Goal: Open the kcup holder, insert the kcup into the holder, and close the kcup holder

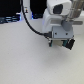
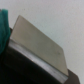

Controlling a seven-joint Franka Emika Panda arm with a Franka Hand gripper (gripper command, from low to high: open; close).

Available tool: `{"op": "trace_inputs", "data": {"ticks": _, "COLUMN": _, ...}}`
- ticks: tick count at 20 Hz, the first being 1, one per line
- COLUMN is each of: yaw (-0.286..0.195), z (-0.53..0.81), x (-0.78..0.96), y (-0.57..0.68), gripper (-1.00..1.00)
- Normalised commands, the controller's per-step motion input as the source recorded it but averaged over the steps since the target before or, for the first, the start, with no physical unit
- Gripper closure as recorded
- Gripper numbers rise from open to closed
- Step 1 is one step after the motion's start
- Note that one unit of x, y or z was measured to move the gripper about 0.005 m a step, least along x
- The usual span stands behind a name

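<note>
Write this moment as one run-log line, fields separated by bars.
arm: low over table | claw: state unclear | holder: not in view | kcup: not in view

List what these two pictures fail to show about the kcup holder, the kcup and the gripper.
- Kcup holder: not in view; open or closed cannot be told.
- Kcup: not in view; wrist view shows only a green patch cut off by the frame edge; blurred, so its identity is uncertain.
- Gripper: exterior view, too small and blurred; jaw state unclear.
- Pale slanted panel: wrist view, blurred; unidentifiable.

Gripper (image 1: pixel 61 41) – low over table
</note>
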Motion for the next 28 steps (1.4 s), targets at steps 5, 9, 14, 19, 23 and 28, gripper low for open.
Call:
{"op": "trace_inputs", "data": {"ticks": 5, "yaw": 0.133, "z": 0.04, "x": -0.24, "y": 0.51, "gripper": -1.0}}
{"op": "trace_inputs", "data": {"ticks": 9, "yaw": 0.112, "z": 0.05, "x": -0.38, "y": 0.55, "gripper": -1.0}}
{"op": "trace_inputs", "data": {"ticks": 14, "yaw": 0.098, "z": 0.13, "x": -0.51, "y": 0.49, "gripper": -1.0}}
{"op": "trace_inputs", "data": {"ticks": 19, "yaw": 0.073, "z": 0.04, "x": -0.71, "y": 0.5, "gripper": -1.0}}
{"op": "trace_inputs", "data": {"ticks": 23, "yaw": 0.058, "z": 0.01, "x": -0.82, "y": 0.48, "gripper": -1.0}}
{"op": "trace_inputs", "data": {"ticks": 28, "yaw": 0.057, "z": -0.02, "x": -0.8, "y": 0.47, "gripper": -1.0}}
